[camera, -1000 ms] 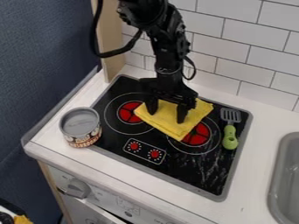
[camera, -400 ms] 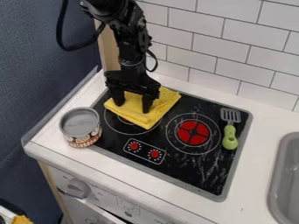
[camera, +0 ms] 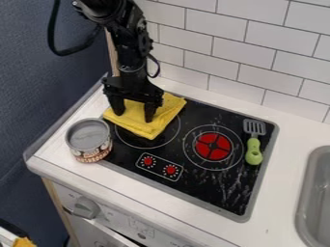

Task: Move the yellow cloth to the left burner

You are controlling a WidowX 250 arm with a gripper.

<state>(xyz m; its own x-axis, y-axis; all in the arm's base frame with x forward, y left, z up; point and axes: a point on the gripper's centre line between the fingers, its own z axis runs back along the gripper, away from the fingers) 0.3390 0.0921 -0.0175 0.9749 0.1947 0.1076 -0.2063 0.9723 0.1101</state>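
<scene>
Cloth [camera: 145, 127] and spread gripper [camera: 134, 114] shift left. Your cloth lies beneath it, over part of the left burner [camera: 169, 131]; excess leftward drag may overshoot or bump the nearby can [camera: 88, 140].

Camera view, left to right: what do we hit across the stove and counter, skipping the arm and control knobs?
Can → yellow cloth → right burner → green-handled spatula → gray sink.
</scene>
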